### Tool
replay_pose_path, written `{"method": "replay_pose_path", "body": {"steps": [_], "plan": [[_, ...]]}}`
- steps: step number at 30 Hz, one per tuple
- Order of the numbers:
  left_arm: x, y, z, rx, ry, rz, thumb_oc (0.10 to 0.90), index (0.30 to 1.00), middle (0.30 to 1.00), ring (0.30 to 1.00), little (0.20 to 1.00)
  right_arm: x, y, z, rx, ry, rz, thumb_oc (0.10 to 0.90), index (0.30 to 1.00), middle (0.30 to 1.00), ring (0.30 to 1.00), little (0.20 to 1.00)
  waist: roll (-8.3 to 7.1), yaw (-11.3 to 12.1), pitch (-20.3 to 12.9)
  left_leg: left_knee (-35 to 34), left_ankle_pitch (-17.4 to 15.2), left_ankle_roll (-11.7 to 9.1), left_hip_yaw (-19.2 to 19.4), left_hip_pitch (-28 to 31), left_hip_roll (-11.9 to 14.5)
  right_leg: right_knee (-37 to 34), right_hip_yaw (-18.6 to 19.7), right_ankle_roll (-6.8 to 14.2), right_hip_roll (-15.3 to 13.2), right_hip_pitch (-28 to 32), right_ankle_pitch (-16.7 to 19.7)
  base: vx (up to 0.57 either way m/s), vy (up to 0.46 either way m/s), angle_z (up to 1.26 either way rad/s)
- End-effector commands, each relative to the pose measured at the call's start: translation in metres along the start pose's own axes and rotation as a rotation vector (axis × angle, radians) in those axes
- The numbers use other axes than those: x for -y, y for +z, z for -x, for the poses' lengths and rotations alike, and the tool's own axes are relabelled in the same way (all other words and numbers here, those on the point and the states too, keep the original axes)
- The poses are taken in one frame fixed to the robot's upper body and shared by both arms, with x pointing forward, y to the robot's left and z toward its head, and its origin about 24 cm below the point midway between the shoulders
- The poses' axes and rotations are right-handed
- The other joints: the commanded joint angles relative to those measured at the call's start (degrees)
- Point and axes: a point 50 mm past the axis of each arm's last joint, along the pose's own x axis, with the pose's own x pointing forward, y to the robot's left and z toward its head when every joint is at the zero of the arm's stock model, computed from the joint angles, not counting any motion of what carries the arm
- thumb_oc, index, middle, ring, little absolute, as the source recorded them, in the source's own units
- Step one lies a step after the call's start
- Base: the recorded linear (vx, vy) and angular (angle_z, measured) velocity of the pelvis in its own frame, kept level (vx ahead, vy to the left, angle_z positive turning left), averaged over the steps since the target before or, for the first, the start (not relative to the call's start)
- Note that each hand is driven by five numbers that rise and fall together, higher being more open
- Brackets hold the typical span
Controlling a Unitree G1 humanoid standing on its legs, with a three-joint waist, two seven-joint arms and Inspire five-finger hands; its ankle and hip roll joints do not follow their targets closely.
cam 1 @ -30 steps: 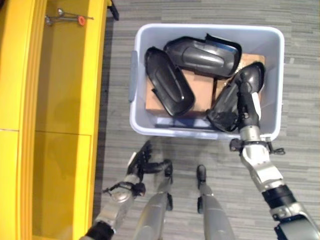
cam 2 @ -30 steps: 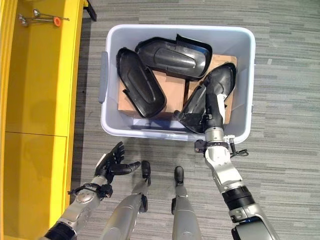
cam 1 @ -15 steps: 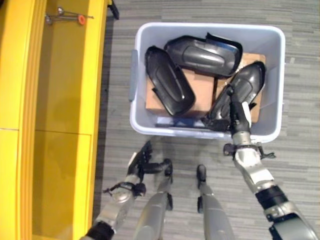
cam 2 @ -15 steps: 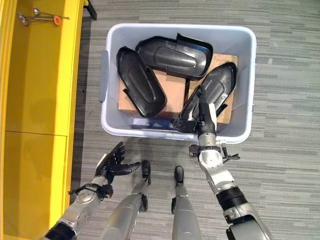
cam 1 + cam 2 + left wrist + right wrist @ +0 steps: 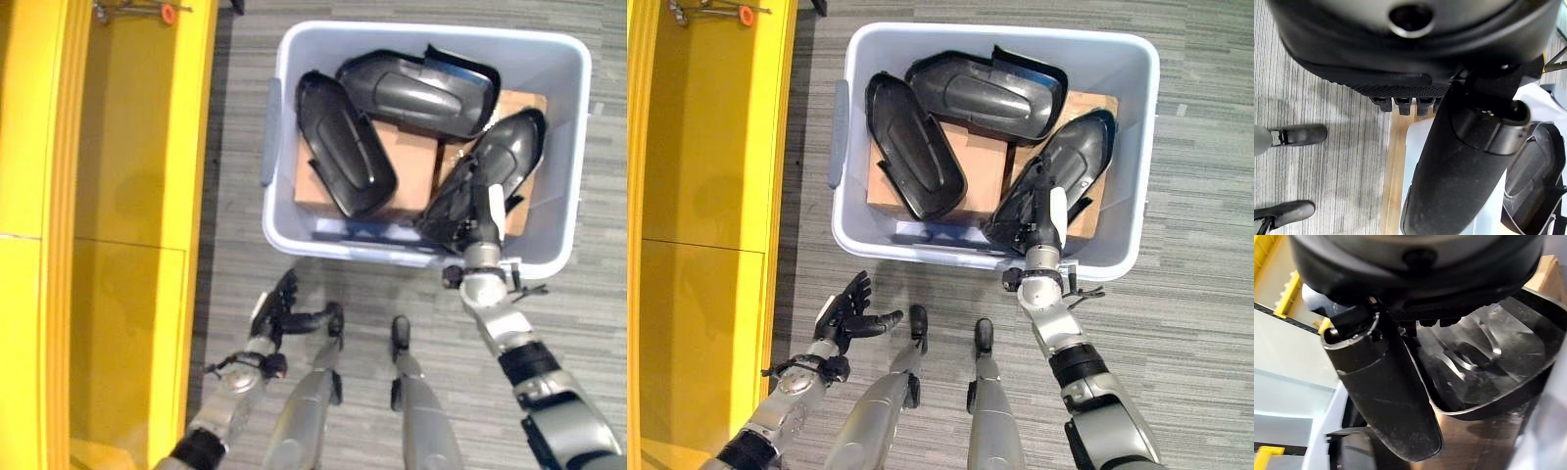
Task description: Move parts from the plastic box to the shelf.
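1. Glossy black moulded plastic: three shell-shaped parts lie in the pale grey plastic box (image 5: 563, 147) on the carpeted floor, resting on brown cardboard (image 5: 411, 162). The right-hand part (image 5: 500, 166) leans tilted against the box's near right corner; a second part (image 5: 345, 157) lies to the left and a third part (image 5: 416, 88) lies across the far side.
2. Right hand (image 5: 1048, 220): reaches over the box's near wall onto the lower end of the right-hand part. In the right wrist view the thumb lies along the part's rim; the fingers are open, not closed on it.
3. Left hand (image 5: 847, 311): hangs low beside the box, fingers spread and relaxed, holding nothing.
4. Step in hand, judged: securing the right-hand part for lifting. Advice: seat thumb and fingers on opposite faces of the thin rim, then raise it steeply enough to clear the box wall without snagging the neighbouring parts.
5. Yellow shelf (image 5: 127, 196): stands to the left, well apart from the box; its visible tier holds no part.
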Motion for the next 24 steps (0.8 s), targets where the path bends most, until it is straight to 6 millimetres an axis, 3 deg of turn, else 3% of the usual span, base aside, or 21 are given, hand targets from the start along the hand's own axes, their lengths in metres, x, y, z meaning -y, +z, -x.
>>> {"method": "replay_pose_path", "body": {"steps": [1, 9, 24], "plan": [[0.009, 0.024, -0.001, 0.145, -0.023, 0.019, 0.900, 1.000, 1.000, 1.000, 1.000, 0.018, 0.044, -0.019, 0.211, -0.115, 0.066, 0.900, 1.000, 1.000, 1.000, 1.000, -1.63, 0.2, -1.8, 5.1, -4.6, -2.0, -1.9, -1.1, -2.2, -0.1, -3.4, 3.1, -4.4, -0.1, 5.4, 0.00, 0.000, 0.00], [0.012, 0.029, -0.004, 0.165, -0.022, 0.028, 0.900, 1.000, 1.000, 1.000, 1.000, 0.023, 0.041, -0.032, 0.185, -0.154, 0.205, 0.900, 1.000, 1.000, 1.000, 1.000, -1.22, 0.6, -1.1, 5.5, -4.7, -1.9, -1.9, -2.2, -2.3, 0.2, -3.6, 3.1, -4.5, -1.0, 5.5, 0.00, 0.001, 0.02], [0.015, 0.030, -0.006, 0.171, 0.010, 0.041, 0.900, 1.000, 1.000, 1.000, 1.000, 0.032, -0.012, -0.015, -0.022, -0.257, 0.234, 0.900, 1.000, 1.000, 1.000, 1.000, -1.13, -0.2, -0.6, 5.9, -5.1, -1.7, -2.0, -3.0, -2.4, 0.9, -3.3, 3.0, -4.2, -2.0, 5.1, 0.01, 0.001, 0.02]]}}
